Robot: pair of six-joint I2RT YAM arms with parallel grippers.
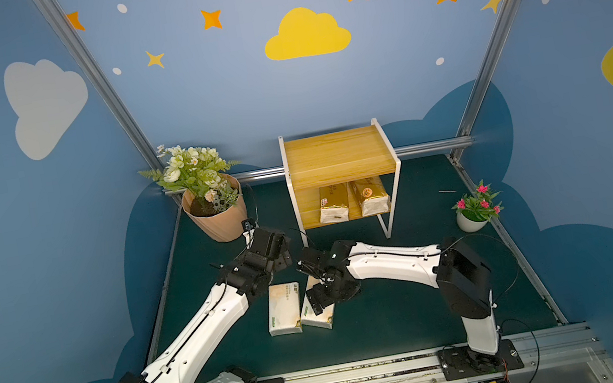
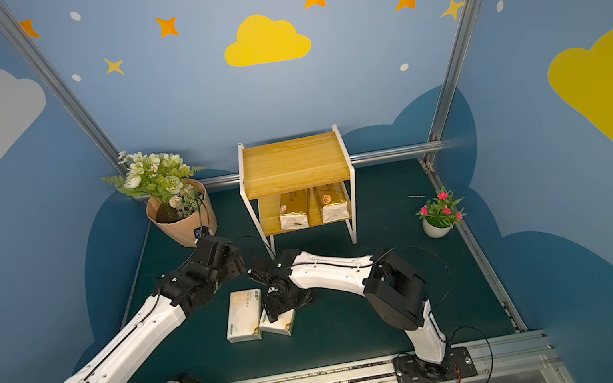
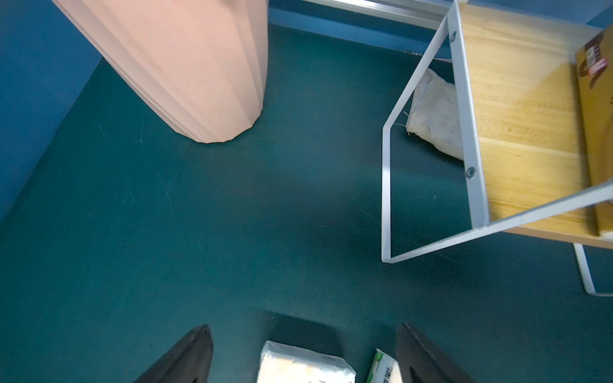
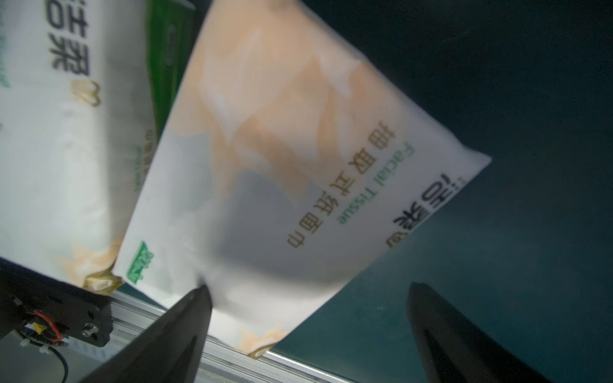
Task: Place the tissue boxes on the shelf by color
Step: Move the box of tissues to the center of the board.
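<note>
Right tool point(image 4: 308, 288), jaws apart, hangs over a white pack point(image 1: 321, 320); centring across its narrow width before squeezing should grip best. Left tool point(image 3: 302, 326) gapes too

Yellow wood-grain boards, smooth with a soft sheen, on the shelf point(image 1: 336, 153) at centre in both top views, with thin white-painted metal for its frame. Shiny gold plastic film on the gold pack at left point(image 1: 333, 203) and the gold pack at right point(image 1: 371, 193). Smooth, faintly glossy white-cream plastic wrap on the white pack at left point(image 1: 284, 308) and the white pack at right point(image 1: 320, 319), below centre. Matt dark-green table mat point(image 3: 199, 232), finely scratched. Matt, ribbed peach flowerpot point(image 3: 185, 66), upper left of the left wrist view. Rough off-white cloth bag point(image 3: 434, 122) with frayed threads, upper right there.
</note>
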